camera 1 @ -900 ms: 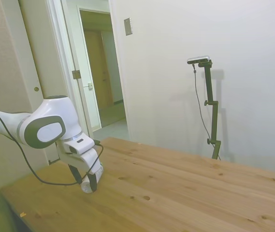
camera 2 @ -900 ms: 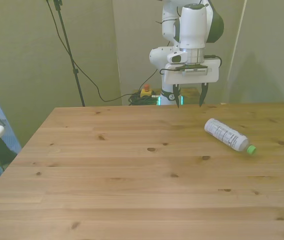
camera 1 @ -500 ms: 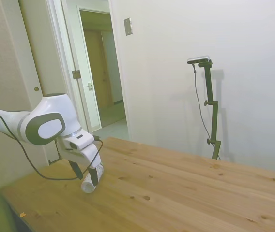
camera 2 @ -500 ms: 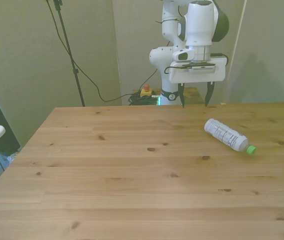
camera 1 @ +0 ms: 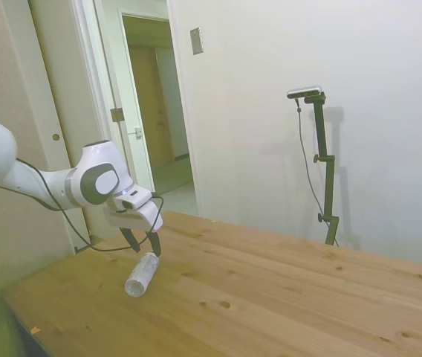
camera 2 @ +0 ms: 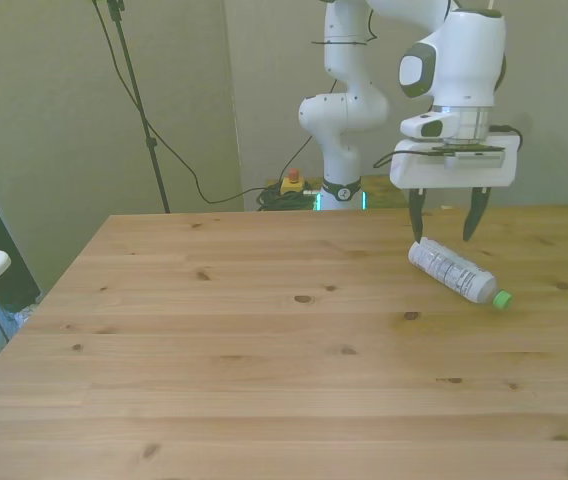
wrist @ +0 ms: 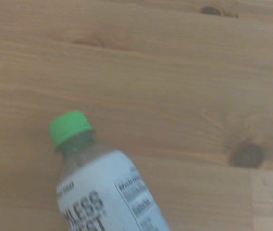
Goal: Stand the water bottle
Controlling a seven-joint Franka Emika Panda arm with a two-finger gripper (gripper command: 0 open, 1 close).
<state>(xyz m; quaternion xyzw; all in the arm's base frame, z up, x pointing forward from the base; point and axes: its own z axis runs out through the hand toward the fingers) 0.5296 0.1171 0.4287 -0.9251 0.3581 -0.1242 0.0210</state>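
Observation:
The water bottle lies on its side on the wooden table, toward the front view's right, its green cap pointing toward the camera and to the right. In the side view the water bottle rests near the table's left corner. The wrist view shows the water bottle close up, green cap and white printed label. My gripper hangs open just above the bottle's base end, empty; in the side view my gripper is just above the bottle.
Black cables and a red-topped device sit on the floor behind the table. An open doorway lies beyond the table in the side view. The table's right edge is close to the bottle in the front view.
The arm has swung toward the front view's right, bringing the open gripper from the table's far middle to just above the bottle. The bottle has not moved.

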